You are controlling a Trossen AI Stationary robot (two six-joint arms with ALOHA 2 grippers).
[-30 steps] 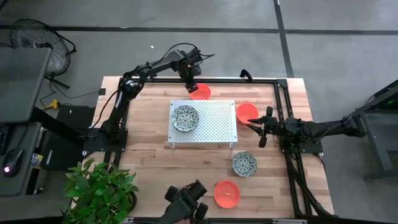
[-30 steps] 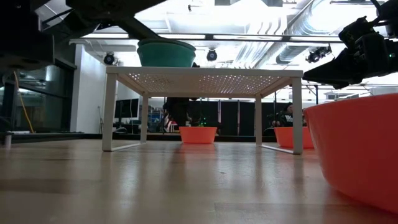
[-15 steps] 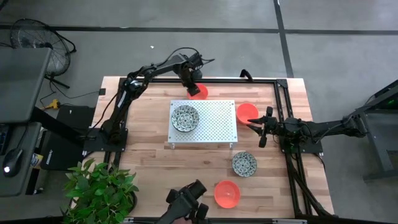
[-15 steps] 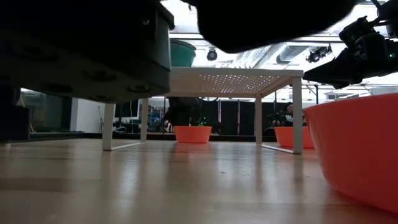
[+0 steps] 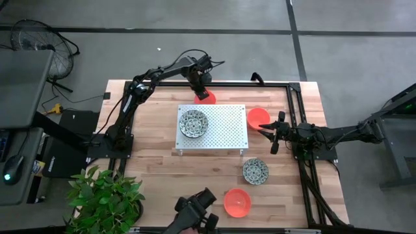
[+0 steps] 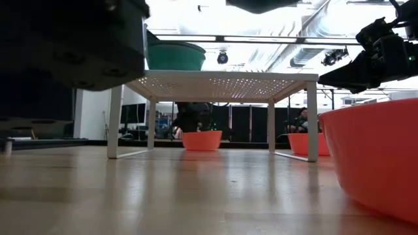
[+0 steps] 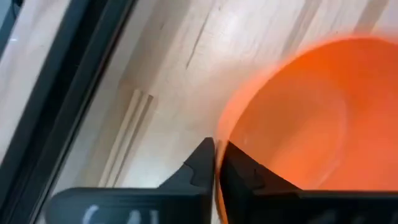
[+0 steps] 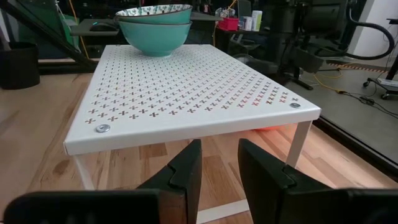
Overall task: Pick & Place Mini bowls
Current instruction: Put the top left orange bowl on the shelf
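Observation:
My left gripper (image 5: 202,90) is at the far edge, shut on an orange-red mini bowl (image 5: 207,98) (image 7: 311,112) that sits on the table behind the white perforated platform (image 5: 224,127). A speckled bowl (image 5: 194,123) rests on the platform, stacked in another (image 8: 154,28). My right gripper (image 5: 273,133) (image 8: 219,168) hovers open and empty beside a second orange bowl (image 5: 257,117) at the platform's right. A speckled bowl (image 5: 255,171) and a third orange bowl (image 5: 237,203) sit on the table nearer the front. My left gripper pinches the orange bowl's rim (image 7: 222,127) on the side toward the table's far left. One finger is inside the bowl and one outside. The fingers come from above, slanting down. The bowl's base (image 6: 201,147) rests on the table.
A black metal frame (image 5: 296,97) runs along the table's far and right edges. A dark device (image 5: 195,211) at the near edge fills the upper left of the low view (image 6: 65,39). A potted plant (image 5: 104,195) stands at the near left corner.
My left gripper has come down a little onto the far orange bowl and shut on its rim. The bowl has shifted slightly toward the left. The dark device at the near edge has moved across the low view.

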